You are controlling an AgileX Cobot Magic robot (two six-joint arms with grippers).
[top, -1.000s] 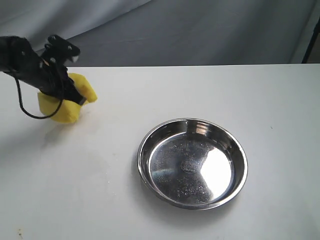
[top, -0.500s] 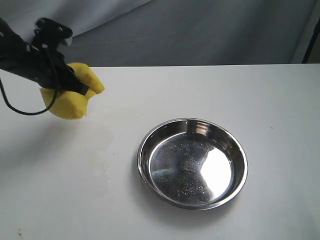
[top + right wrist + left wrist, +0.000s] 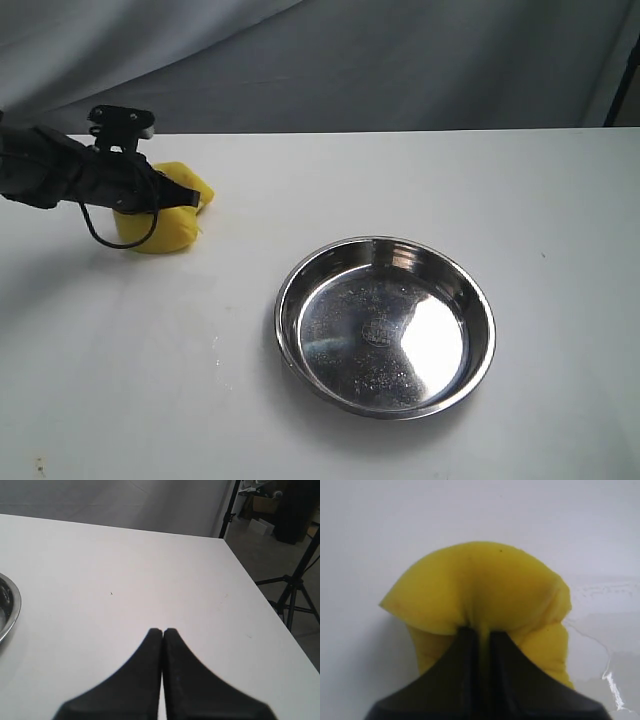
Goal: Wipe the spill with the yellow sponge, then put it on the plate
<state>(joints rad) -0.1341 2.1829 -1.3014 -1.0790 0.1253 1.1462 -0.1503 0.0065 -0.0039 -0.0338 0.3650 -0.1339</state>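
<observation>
The yellow sponge [image 3: 165, 222] rests on the white table at the back left, pinched and folded by my left gripper [image 3: 182, 197], which is shut on it. In the left wrist view the sponge [image 3: 480, 590] bulges round the black fingers [image 3: 465, 655]. A thin wet film [image 3: 607, 665] glistens on the table beside the sponge; no amber puddle shows. The steel plate [image 3: 385, 325] lies empty right of centre, well apart from the sponge. My right gripper [image 3: 162, 630] is shut on nothing above bare table, with the plate's rim [image 3: 11, 607] at the picture's edge.
A grey cloth backdrop [image 3: 400, 60] hangs behind the table. The table's edge [image 3: 260, 600] drops off near the right gripper, with tripod legs [image 3: 295, 595] on the floor beyond. Faint wet smears [image 3: 215, 345] lie left of the plate.
My left gripper lifted the sponge slightly and shifted it right, then lowered it onto the table. The arm now lies flatter. Plate and right gripper are unmoved.
</observation>
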